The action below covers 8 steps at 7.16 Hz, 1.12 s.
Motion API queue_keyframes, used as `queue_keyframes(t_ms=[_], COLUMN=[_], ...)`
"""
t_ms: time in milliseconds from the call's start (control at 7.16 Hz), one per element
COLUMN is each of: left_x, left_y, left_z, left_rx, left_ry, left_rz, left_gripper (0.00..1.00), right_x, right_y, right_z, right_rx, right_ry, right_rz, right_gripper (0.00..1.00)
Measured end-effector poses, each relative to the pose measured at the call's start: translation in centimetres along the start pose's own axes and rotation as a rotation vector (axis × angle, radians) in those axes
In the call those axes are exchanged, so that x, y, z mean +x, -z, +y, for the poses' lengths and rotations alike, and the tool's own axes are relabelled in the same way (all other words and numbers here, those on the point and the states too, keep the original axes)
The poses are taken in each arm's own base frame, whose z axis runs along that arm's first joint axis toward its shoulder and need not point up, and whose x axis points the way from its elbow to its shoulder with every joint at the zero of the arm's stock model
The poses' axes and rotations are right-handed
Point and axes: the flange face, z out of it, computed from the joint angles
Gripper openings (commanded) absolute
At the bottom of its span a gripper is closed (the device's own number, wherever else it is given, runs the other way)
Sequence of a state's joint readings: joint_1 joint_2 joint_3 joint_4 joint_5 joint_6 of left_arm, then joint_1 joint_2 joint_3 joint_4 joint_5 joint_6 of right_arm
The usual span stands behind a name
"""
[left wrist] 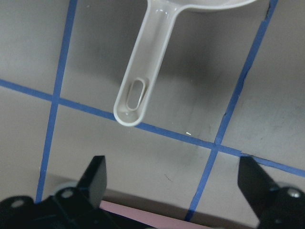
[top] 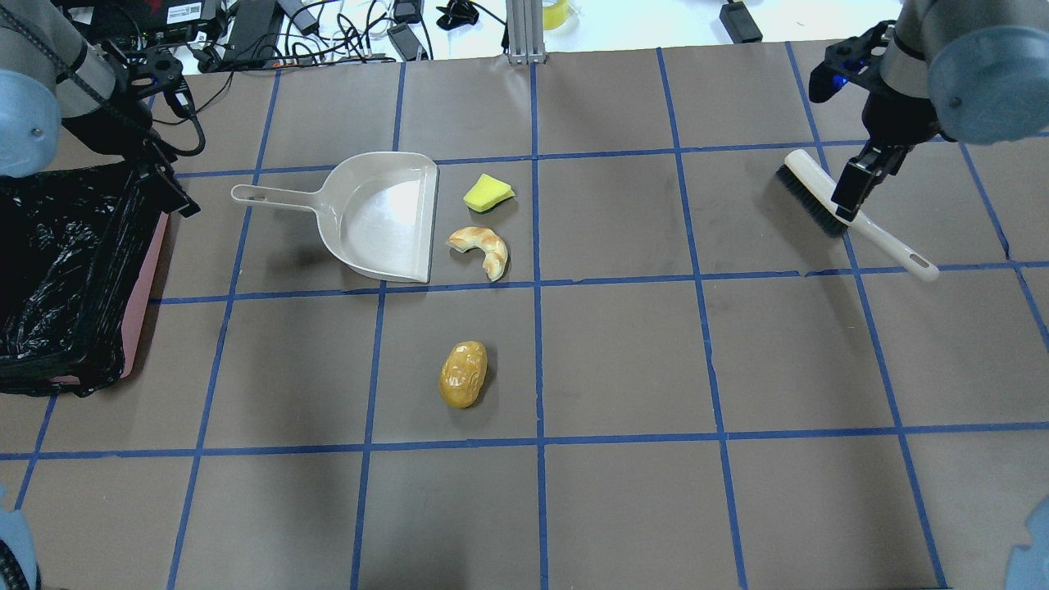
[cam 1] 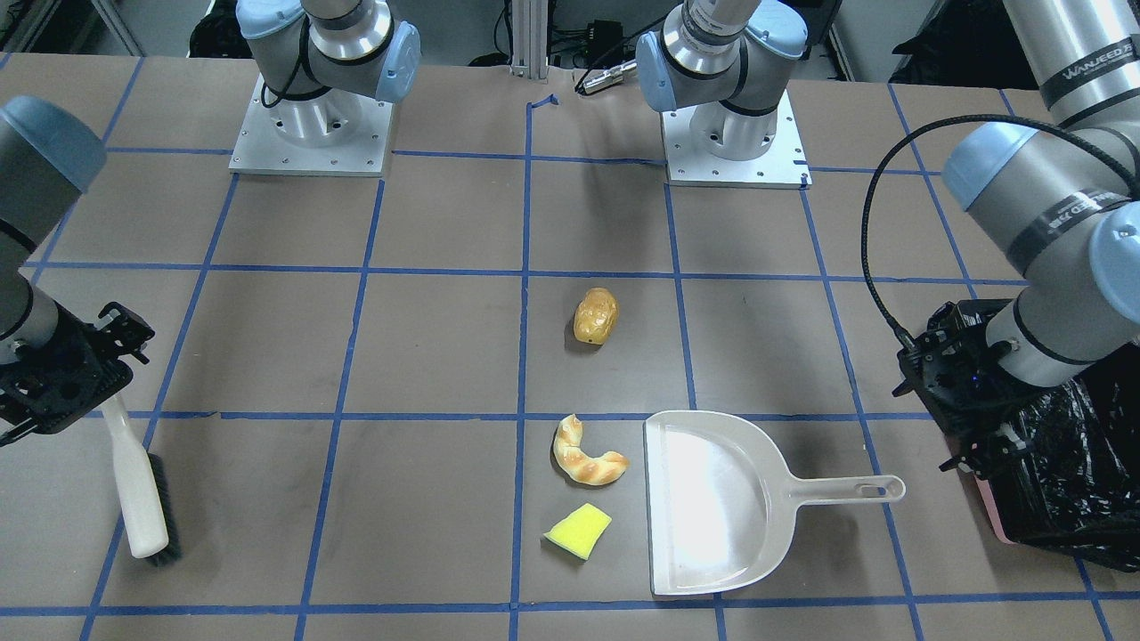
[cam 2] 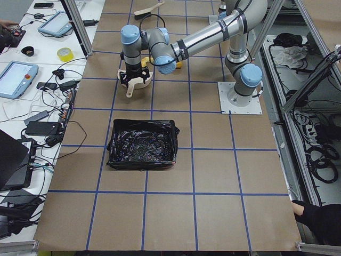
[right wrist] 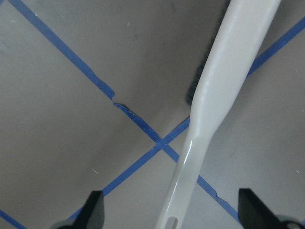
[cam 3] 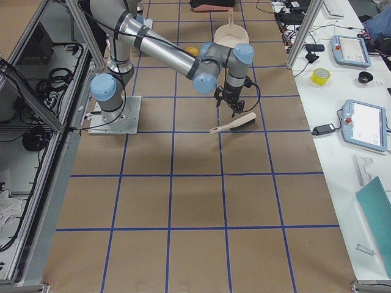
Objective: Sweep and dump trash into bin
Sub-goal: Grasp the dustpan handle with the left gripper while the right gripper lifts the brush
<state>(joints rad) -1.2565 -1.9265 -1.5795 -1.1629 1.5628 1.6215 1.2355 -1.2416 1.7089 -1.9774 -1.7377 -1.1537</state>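
While neither tool had been picked up yet, the layout explained itself: the dustpan (top: 381, 217) lay flat, left of centre, with its open mouth turned right toward the trash, so a push from the right would likely run straight in. Its handle (top: 270, 197) pointed left at the bin (top: 150, 279), and there was the left gripper (left wrist: 172, 169), hanging just past the handle's end with its fingers spread wide and nothing between them. That looked like a line-up for a grab, with only a short carry to the bin afterwards!

Over on the right, the brush (top: 889, 244) rested on the table with its bristles along the left side. The right gripper (right wrist: 171, 202) hovered directly above the handle, fingers parted to either side of it and not touching. From the wrist view the handle ran right through the gap, so a straight drop and a squeeze seemed to be the plan.

Now the count: three pieces of trash. One sponge (top: 488, 192) sat just off the far end of the dustpan's mouth, one pastry (top: 482, 248) just beside the mouth's near end, and one roll (top: 463, 374) well apart, closer to the robot; that one would probably need the longest sweep. One dustpan, one brush, and one bin, pink-walled with a black bag (top: 57, 262) lining it at the far left of the table. Two grippers, both with nothing in them
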Motion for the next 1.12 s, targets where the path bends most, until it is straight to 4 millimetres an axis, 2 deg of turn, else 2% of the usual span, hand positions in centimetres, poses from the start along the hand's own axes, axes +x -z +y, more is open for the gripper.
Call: queue_keyframes(t_ms=[140,279,559,699,978,1118], left_x=[-0.5,-1.2,-2.7,-3.2,-3.4,-3.4], left_y=[-1.6,-3.2,-5.3,-6.4,-8.3,-8.8], left_z=[-1.1,-2.3,-4.3,-4.8,-5.1,-5.1], left_rx=[0.004,0.011,0.028,0.037,0.053,0.053], left_ry=[-0.051,-0.085,-0.158,-0.181,-0.2,-0.203], left_rz=[0.002,-0.008,-0.045,-0.044,-0.016,-0.006], left_gripper=[0.94,0.93,0.93,0.92,0.93,0.79], right_x=[0.3,0.3,0.1,0.1,0.3,0.6], right_y=[-2.2,-3.8,-5.2,-5.4,-5.7,-5.9], right_z=[0.6,0.9,1.3,1.4,1.4,1.5], right_rx=[-0.018,-0.032,-0.064,-0.073,-0.078,-0.08], right_ry=[0.003,0.003,0.002,0.001,-0.002,-0.007], right_rz=[-0.009,-0.017,-0.022,-0.021,-0.019,-0.008], right_gripper=[0.99,0.94,0.85,0.77,0.48,0.39])
